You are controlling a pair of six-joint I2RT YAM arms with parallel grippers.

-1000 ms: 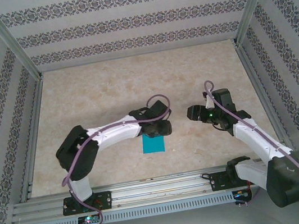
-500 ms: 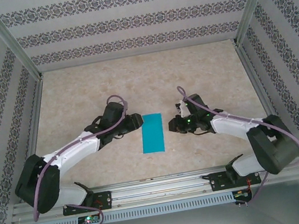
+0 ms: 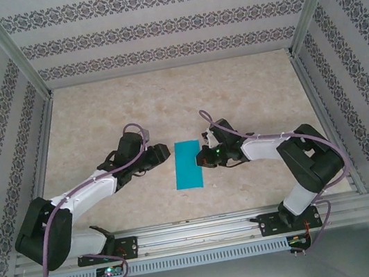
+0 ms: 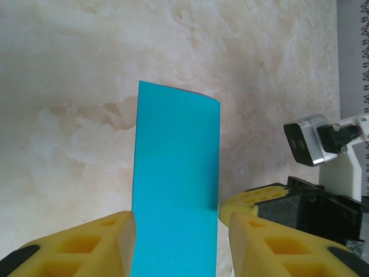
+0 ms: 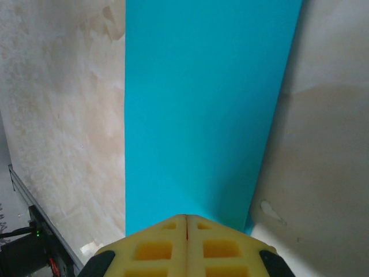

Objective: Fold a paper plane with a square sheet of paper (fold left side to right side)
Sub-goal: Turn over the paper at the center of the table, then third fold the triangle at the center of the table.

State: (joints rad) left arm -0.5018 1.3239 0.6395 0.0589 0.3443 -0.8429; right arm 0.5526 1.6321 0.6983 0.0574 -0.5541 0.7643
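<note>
The teal-blue sheet of paper [image 3: 188,164] lies on the table as a narrow rectangle, folded in half, long side running front to back. My left gripper [image 3: 166,153] is at its left edge. In the left wrist view that gripper [image 4: 183,245] is open, and the paper [image 4: 176,179] runs between its yellow fingers [image 4: 112,242]. My right gripper [image 3: 204,156] touches the paper's right edge. Its fingertips [image 5: 186,222] are shut together, with the paper [image 5: 202,109] stretching away beneath them; the paper's right edge looks slightly lifted. No dart shape shows.
The marbled tabletop [image 3: 247,93] is boxed in by patterned walls and a metal frame. A slotted rail [image 3: 199,231] with both arm bases runs along the near edge. The right gripper's yellow finger and black body [image 4: 305,205] sit close to my left fingers.
The right arm swung in and lowered toward the paper. The left arm uncovered the sheet and now sits at its left edge; the right gripper moved left to its right edge.
</note>
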